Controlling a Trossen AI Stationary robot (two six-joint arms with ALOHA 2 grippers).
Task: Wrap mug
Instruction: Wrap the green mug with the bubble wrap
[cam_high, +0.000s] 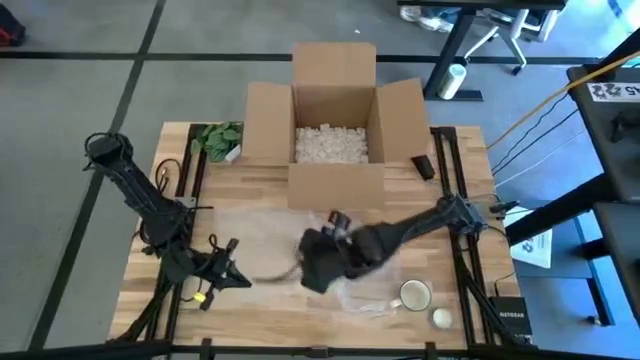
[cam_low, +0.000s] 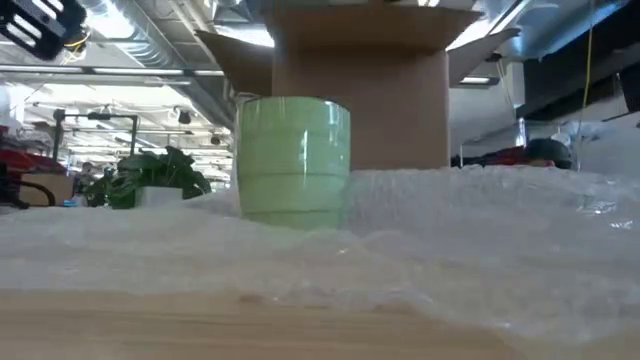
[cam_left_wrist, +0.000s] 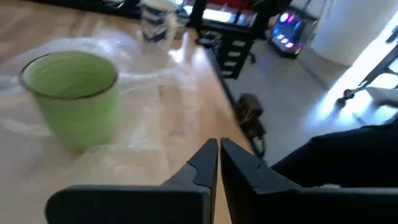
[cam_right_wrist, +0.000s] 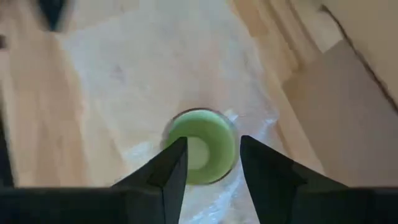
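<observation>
I am hovering my right claw (cam_right_wrist: 210, 165) directly above the green mug (cam_right_wrist: 201, 147), its two fingers spread and framing the open mouth from either side without touching it. The mug is standing upright on a sheet of clear bubble wrap (cam_high: 262, 232) spread across the wooden surface (cam_high: 470, 200), in front of the open cardboard box (cam_high: 335, 120) filled with packing peanuts. I am judging the mug to be glazed ceramic: rigid, fairly heavy for its bulk, slick on its walls and liable to chip or crack if knocked over, so the steadiest hold looks to be across the rim, one finger inside and one outside, or around the thick body low down. The wrap is the opposite, light, limp and slippery, likely to slide under the mug unless an edge is pinched and lifted. My left claw (cam_left_wrist: 219, 163) is waiting low over the near left part of the surface, fingers pressed nearly together and gripping nothing, pointing past the mug. A second, white mug (cam_high: 415, 295) is sitting near the front right corner.
</observation>
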